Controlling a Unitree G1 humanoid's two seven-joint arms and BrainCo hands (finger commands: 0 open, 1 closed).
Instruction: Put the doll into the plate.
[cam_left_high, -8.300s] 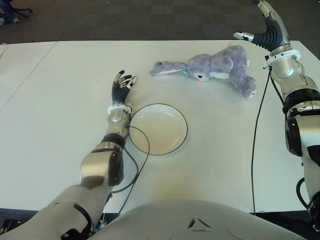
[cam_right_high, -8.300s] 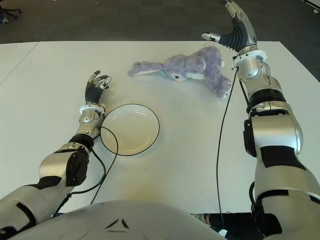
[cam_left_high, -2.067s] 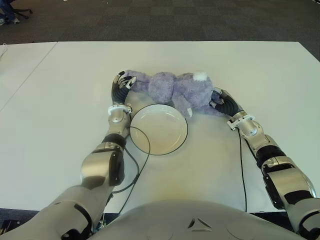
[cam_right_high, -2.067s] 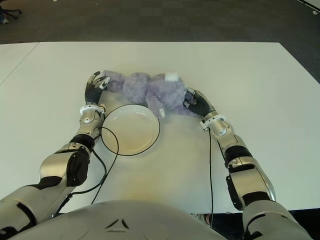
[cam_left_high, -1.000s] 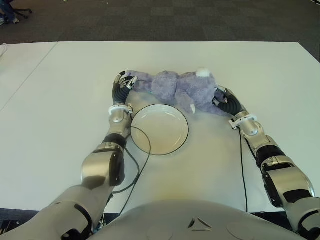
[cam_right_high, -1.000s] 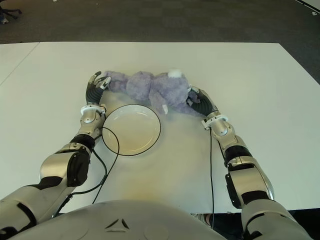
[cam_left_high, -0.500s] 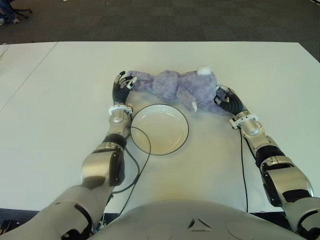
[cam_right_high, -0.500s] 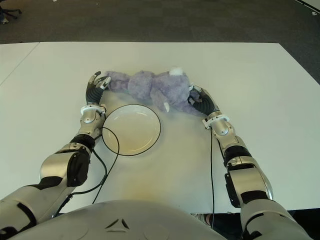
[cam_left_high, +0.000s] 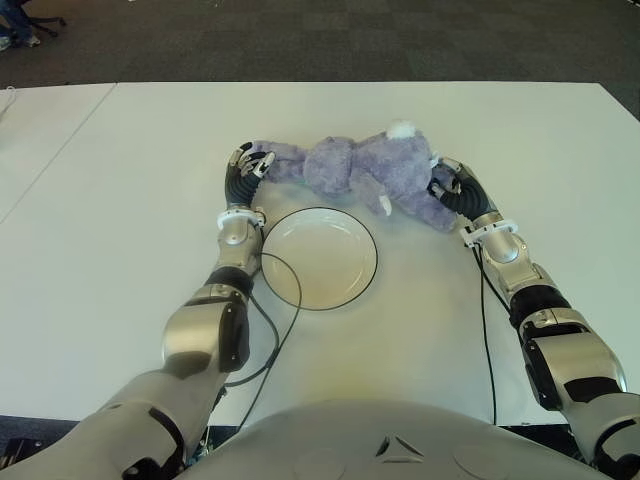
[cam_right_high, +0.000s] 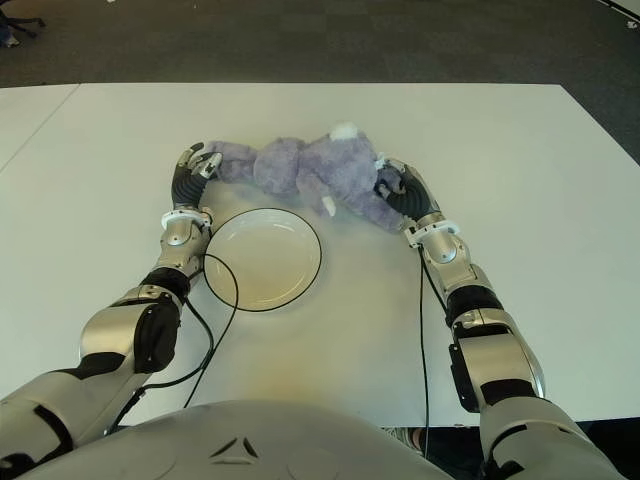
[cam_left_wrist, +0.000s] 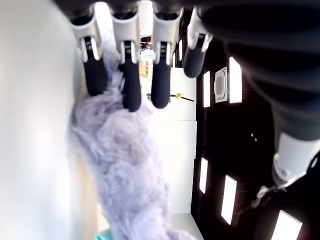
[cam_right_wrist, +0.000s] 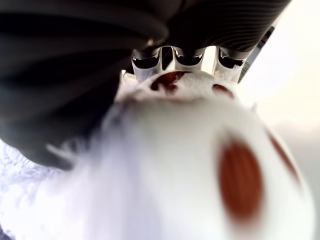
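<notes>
Right hand (cam_left_high: 455, 190) grips the doll (cam_left_high: 370, 172) beyond the plate (cam_left_high: 318, 258); left hand (cam_left_high: 243, 172) fingers (cam_left_wrist: 131, 75) partly curled, touching its ear.

White tabletop (cam_left_high: 130, 180) fills most of both eye views, matte, plain. Second white tabletop (cam_left_high: 35, 130) adjoins on left, thin dark seam between the two. Dark grey carpet floor (cam_left_high: 330, 40) beyond far edge, faint square tile pattern. Black office chair base (cam_left_high: 25, 20) with castors at far left corner on carpet. Left wrist view: dark ceiling with bright rectangular light panels (cam_left_wrist: 235, 80), square vent (cam_left_wrist: 220, 84) beside them.
</notes>
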